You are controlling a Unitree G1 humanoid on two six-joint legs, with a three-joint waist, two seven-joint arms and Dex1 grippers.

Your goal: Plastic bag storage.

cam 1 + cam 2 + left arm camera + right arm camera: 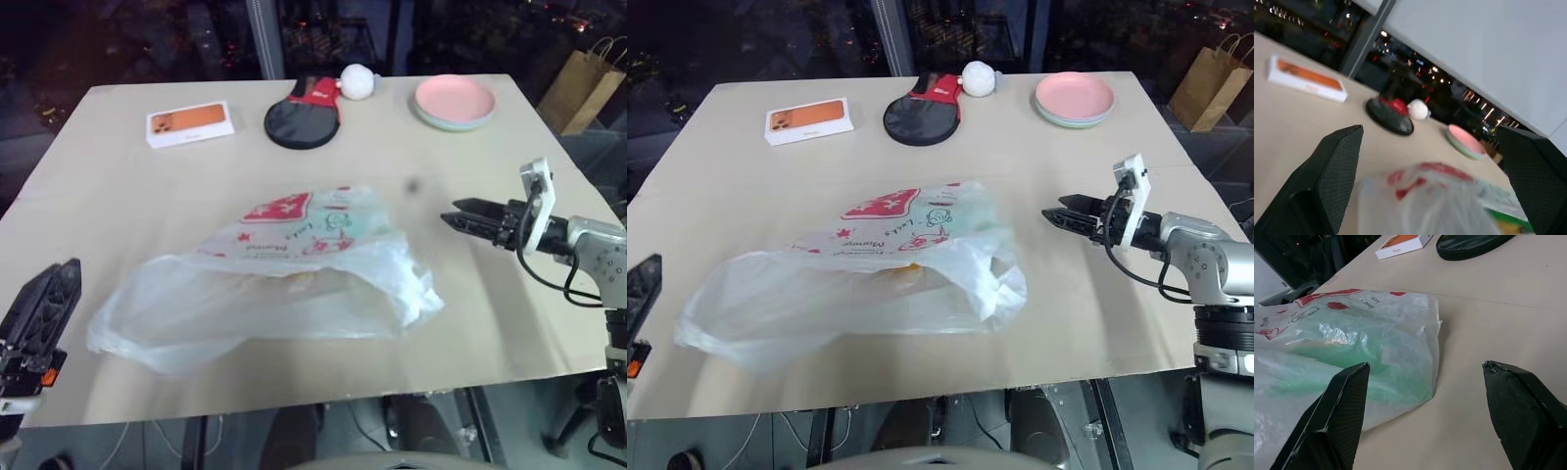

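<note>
Plastic bag (284, 284) is seen lying loose mid-desk (118, 166), between both grippers. Right gripper (457, 215) and left gripper (1425, 161) are held with fingers apart, empty. A firm pinch on the crinkly edges is judged best before folding.

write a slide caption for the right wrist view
Open right gripper facing the plastic bag lying on the table, jaws apart and empty.

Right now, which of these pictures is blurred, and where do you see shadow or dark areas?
Left wrist view: plastic bag smeared and soft, box and paddle a little blurred. Right wrist view: bag sharp, throwing a soft shadow on the table. Eye views: table evenly lit, background beyond the glass dark, a small dark smudge beside the bag.
</note>
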